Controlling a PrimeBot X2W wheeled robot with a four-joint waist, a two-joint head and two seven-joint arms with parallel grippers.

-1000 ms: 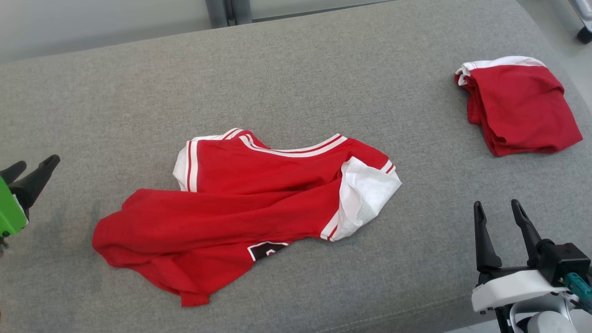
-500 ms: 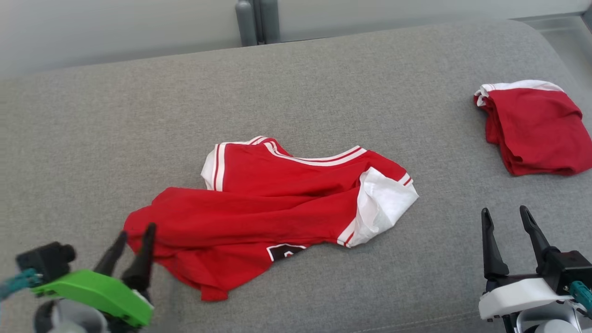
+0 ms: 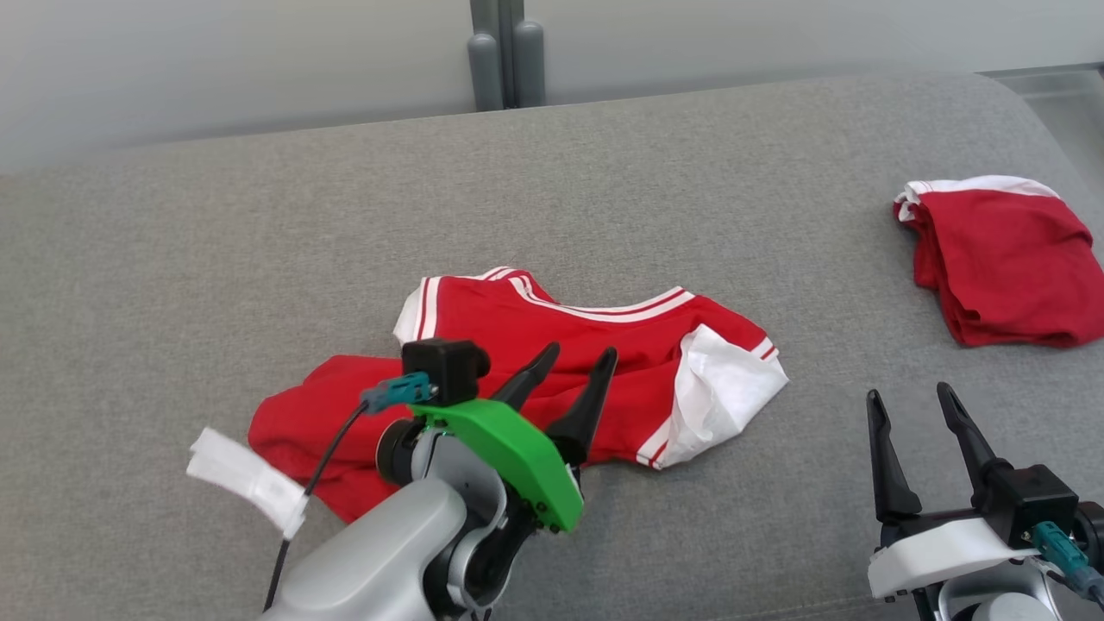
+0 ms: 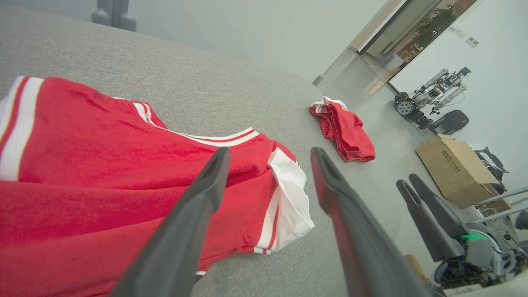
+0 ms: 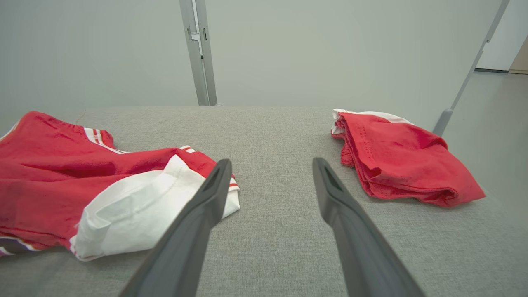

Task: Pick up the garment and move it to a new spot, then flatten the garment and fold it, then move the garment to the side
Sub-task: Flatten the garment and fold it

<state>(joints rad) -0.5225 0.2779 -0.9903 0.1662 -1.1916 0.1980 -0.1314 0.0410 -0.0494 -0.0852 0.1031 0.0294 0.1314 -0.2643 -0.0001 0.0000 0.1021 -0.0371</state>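
Observation:
The garment (image 3: pixel 638 332) is a red jersey with white trim, lying crumpled at the middle of the grey cushioned surface (image 3: pixel 259 216). My left gripper (image 3: pixel 581 352) is open and hovers over the garment's near middle, fingers pointing toward its white sleeve (image 3: pixel 724 397). In the left wrist view the garment (image 4: pixel 103 152) spreads below the open left gripper (image 4: pixel 270 150), nothing between the fingers. My right gripper (image 3: pixel 909 392) stands open at the lower right, apart from the cloth. In the right wrist view the right gripper (image 5: pixel 272 161) points between the garment (image 5: pixel 53 173) and a folded one.
A folded red garment (image 3: pixel 1000 267) lies at the far right of the surface, also seen as the folded red garment (image 5: pixel 396 161). A grey post (image 3: pixel 504 52) stands behind the surface. Off the right end are a cardboard box (image 4: pixel 453 169) and another robot (image 4: pixel 429 95).
My left arm has swung in from the left edge to above the garment's near side. The camera has shifted, so the scene sits lower and further right. The right gripper has barely moved.

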